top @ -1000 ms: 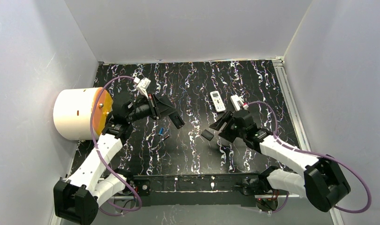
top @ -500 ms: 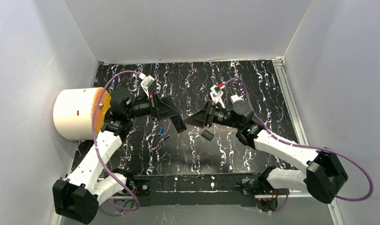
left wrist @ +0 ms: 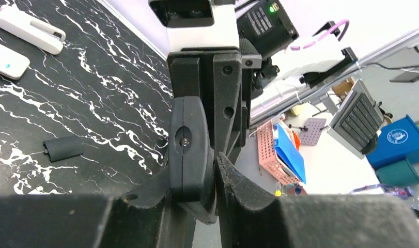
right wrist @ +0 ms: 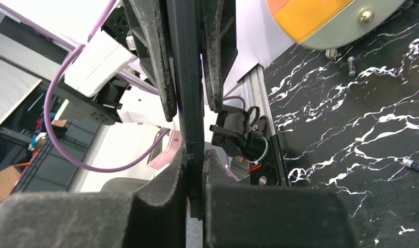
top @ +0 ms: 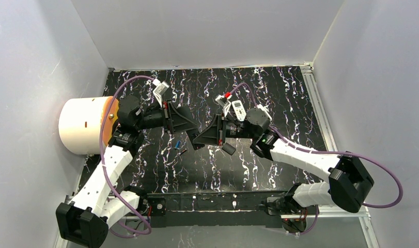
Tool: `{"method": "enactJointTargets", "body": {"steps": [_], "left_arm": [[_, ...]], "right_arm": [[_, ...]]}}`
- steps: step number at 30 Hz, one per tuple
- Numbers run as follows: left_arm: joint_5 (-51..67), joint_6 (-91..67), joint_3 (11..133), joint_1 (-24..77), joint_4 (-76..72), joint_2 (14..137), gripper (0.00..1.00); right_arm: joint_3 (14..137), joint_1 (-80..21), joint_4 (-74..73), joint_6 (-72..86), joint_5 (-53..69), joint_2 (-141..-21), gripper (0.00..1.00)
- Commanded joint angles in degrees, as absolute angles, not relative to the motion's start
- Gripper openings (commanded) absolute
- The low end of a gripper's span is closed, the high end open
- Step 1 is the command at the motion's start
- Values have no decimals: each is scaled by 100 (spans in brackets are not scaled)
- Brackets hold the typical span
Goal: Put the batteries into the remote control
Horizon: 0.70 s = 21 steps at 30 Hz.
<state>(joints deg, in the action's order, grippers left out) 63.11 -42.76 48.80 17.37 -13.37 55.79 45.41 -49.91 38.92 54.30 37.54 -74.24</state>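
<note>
Grey walls box in my black, white-veined bench (top: 295,88). Far left, a white drum (top: 83,125) with an orange face lies on its side. Through the right wrist camera I see one small battery (right wrist: 352,66) on the bench close beside it. My left arm reaches toward the middle, and the left fingers (left wrist: 238,181) are opening around a thin black remote control (right wrist: 189,103) held above the bench. Under that spot lie a blue battery (top: 177,145) and, just beside it, a dark battery (top: 183,152), both loose on the bench and apart from the remote control. The right fingers (right wrist: 160,201) come in from the opposite side and are pressed tight on the same remote control, so the right arm grips it while the left lets go. Right of those two batteries lies a small dark flat piece (top: 228,149), and farther back a white remote (top: 238,110).
</note>
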Motion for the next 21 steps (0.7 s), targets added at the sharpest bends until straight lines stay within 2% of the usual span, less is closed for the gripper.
{"method": "enactJointTargets", "body": {"steps": [1,3,5,7,11,14,16,18,21], "left_arm": [[6127,-4385,5249,1774,-1571,5396,35],[5932,-4500,5347,1775,-1589,5362,53],[5678,-4538,5407,1771,-1589,5281,65],[5437,-4542,5423,1771,-1595,5167,69],[5154,-4533,5452,1774,-1596,5089,66],[5186,-4611,5521,1775,-1597,5150,62],[5170,-4650,5537,1775,-1594,5175,56],[5040,-4675,5515,1770,-1596,5177,43],[4875,-4658,5448,1775,-1599,5145,10]], "right_arm": [[4688,-5013,3858,5452,3166,-7332,3],[4586,-5011,4124,5615,2973,-7313,2],[4485,-5018,4489,5798,2923,-7327,2],[4492,-5015,4709,5931,3086,-7425,2],[4473,-5013,5101,6108,3420,-7514,2],[4565,-5012,5098,6046,3759,-7540,2],[4627,-5014,4909,5914,3883,-7533,3],[4664,-5010,4790,5817,3972,-7522,3],[4712,-5011,4659,5723,3946,-7530,6]]}}
